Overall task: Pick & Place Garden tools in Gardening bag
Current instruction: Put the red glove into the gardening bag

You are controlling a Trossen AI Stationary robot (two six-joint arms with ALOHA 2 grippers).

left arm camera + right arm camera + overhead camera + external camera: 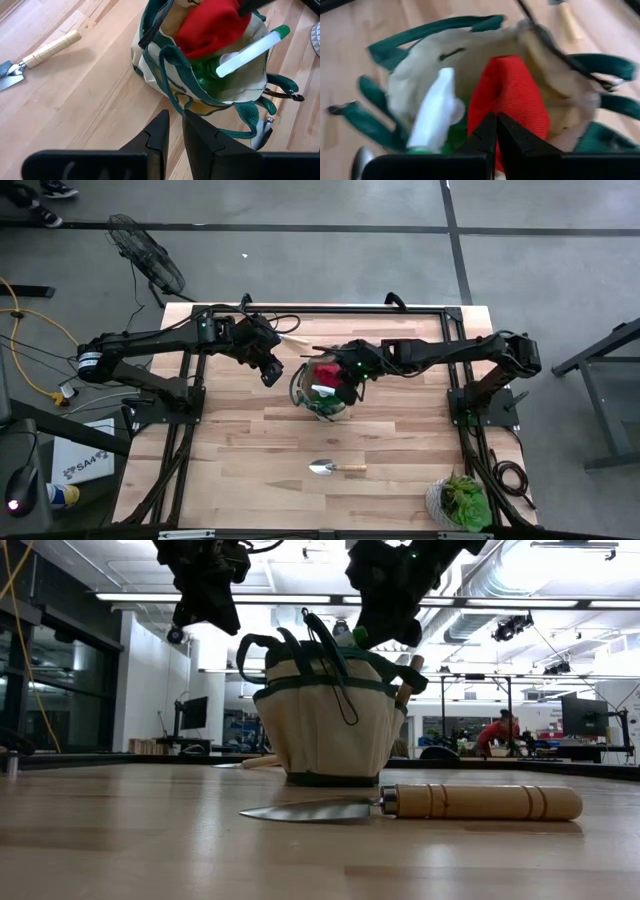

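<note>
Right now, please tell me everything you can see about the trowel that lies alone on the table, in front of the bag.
The trowel has a pointed silver metal blade, a short metal collar and a pale, turned wooden handle with grooves near its end. It lies flat on the wooden table, handle toward the robot's right and blade tip toward its left. It rests apart from the gardening bag, between the bag and the potted plant. Nothing touches it but the table.

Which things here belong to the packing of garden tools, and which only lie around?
Job: gardening bag; trowel on the table; second trowel beside the bag; red piece and white spray bottle inside the bag.
Not job: potted plant; fan.
</note>
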